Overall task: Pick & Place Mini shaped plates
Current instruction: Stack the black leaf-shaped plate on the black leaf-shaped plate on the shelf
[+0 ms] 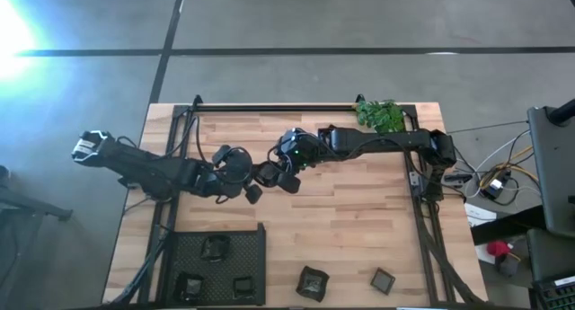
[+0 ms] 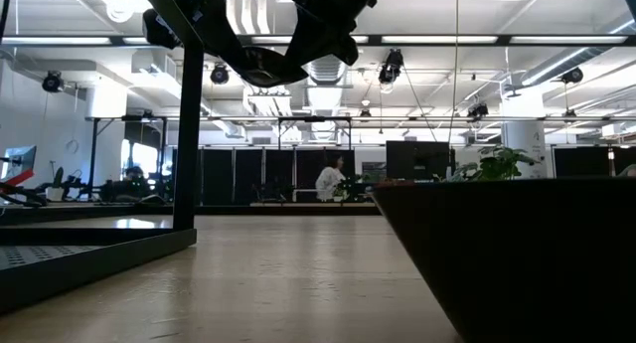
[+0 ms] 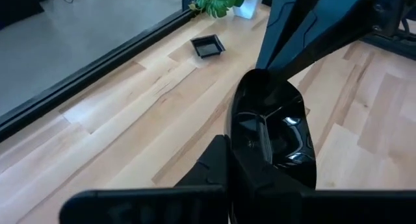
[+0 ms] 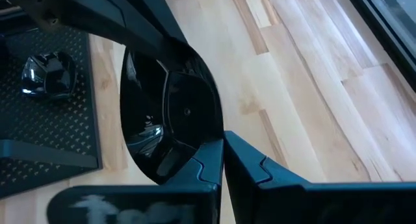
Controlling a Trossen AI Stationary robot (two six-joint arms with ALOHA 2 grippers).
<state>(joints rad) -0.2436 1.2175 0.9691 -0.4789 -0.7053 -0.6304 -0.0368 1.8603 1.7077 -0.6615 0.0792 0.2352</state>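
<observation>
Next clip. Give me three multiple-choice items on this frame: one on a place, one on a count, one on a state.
1. Where does the green plant stand?
A) at the table edge opposite the tray, on the right arm's side
B) at the left arm's base
C) mid-table

2. How many mini plates lie in the mesh tray?
A) none
B) three
C) six

3. The glossy plate is:
A) lying flat on the wood
B) stacked on another
C) gripped by the left gripper and the right gripper

Key: A, the high view shows it there; B, three dark dishes show on the mesh; C, both wrist views show fingers clamped on its rim.
</observation>
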